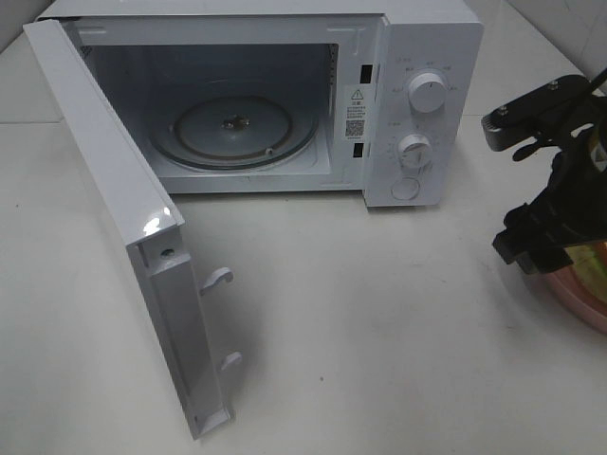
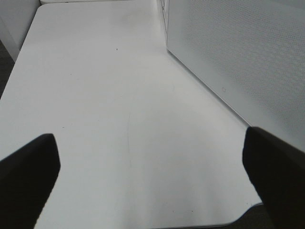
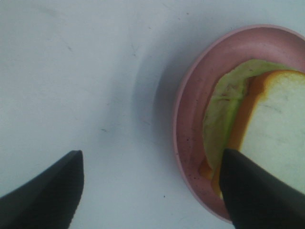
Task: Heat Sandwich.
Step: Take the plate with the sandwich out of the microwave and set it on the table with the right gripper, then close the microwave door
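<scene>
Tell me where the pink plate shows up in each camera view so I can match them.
Exterior high: the pink plate peeks in at the right edge, mostly hidden behind the right arm.
Left wrist: not in it; only the table and the microwave's door.
Right wrist: fills the right side, with the sandwich on it.
Shared landmark: the white table.

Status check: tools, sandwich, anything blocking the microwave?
Both tools open: left tool over bare table, right tool at the pink plate. Sandwich on plate, not gripped. Microwave door open, nothing blocking.
</scene>
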Controlling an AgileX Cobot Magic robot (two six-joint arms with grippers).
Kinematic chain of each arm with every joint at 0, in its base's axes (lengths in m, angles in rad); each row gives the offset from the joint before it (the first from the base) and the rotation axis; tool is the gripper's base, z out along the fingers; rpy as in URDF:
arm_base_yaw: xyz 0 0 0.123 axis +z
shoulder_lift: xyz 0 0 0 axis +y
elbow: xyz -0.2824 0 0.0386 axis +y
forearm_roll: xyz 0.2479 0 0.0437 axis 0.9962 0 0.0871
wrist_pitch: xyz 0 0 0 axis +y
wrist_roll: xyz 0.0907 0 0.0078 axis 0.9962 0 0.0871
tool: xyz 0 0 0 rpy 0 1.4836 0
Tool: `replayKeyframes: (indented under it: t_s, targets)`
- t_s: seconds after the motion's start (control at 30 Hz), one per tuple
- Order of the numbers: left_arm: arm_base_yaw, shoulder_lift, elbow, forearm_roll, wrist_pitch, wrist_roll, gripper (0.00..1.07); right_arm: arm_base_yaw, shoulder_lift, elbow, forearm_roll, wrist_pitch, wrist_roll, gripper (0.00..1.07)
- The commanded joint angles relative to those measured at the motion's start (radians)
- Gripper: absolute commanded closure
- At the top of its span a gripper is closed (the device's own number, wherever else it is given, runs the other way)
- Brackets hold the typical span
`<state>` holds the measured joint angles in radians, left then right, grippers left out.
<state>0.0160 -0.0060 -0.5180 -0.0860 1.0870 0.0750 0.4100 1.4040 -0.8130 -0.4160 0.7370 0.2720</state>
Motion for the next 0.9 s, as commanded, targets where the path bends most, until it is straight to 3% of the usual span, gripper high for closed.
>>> replayKeyframes:
  t_s: [0.03, 0.27, 0.9]
  targets:
    - [0.001, -0.014, -0.001, -0.006, -0.015, -0.003, 0.07, -0.002, -0.086, -0.005, 0.09, 0.024, -0.086, 0.31]
    - [0.001, -0.014, -0.001, -0.006, -0.015, -0.003, 0.07, -0.002, -0.296, -0.005, 0.21, 0.107, -0.186, 0.31]
    - [0.001, -0.014, -0.001, -0.006, -0.015, -0.003, 0.07, -0.002, -0.725, -0.005, 0.218, 0.352, -0.199, 0.31]
